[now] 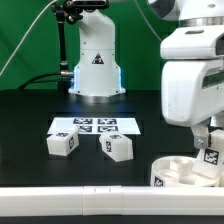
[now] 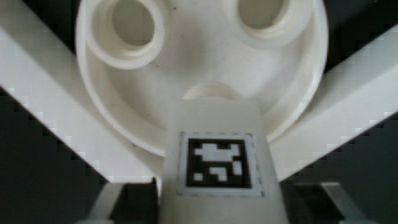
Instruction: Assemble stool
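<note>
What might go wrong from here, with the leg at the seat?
1. The leg between the fingers of the gripper may meet the seat off its hole and tilt or jam. How firmly it is held cannot be seen.
2. The seat lies near the white bar, so a hard push might shove it against the bar.

Marker board (image 1: 95, 125) flat on black table (image 1: 30, 130); white bar (image 1: 80, 202) near front

On the black desk (image 1: 25, 140) lie the marker board (image 1: 95, 124), one leg (image 1: 63, 143) and a second leg (image 1: 117, 148) just in front of it, and the round seat (image 1: 185, 172) at the exterior view's right.
</note>
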{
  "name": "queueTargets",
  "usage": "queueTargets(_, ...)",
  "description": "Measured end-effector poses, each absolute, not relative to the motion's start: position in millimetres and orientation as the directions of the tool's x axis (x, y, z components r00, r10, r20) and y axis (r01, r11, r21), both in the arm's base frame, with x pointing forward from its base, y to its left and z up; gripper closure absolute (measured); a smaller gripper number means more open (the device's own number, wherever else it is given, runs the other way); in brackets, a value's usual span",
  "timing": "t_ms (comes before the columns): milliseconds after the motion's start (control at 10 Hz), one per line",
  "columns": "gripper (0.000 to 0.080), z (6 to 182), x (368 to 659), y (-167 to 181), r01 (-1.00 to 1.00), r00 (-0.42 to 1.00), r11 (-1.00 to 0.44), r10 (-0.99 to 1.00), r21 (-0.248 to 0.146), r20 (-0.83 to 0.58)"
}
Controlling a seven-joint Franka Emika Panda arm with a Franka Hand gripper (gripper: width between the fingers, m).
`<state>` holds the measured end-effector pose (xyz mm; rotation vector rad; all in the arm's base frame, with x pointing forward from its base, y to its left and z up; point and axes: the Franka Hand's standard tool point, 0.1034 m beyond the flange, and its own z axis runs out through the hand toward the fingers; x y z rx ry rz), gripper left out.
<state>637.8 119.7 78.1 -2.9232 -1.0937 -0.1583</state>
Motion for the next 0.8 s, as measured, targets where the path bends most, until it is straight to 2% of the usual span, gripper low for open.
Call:
queueTargets(200,0.0462,77.3,637.2,119.3,0.448,0.886,-0.894,0.443,-0.008,0.137)
queueTargets(400,0.0462,76.6,637.1,120.8,0.227,0.964,-0.973,0.217,-0.046,0.153)
queueTargets(800,0.0462,76.8,638.9,120.0,-0.073,0.985,-0.993,-0.086,-0.093,0.153)
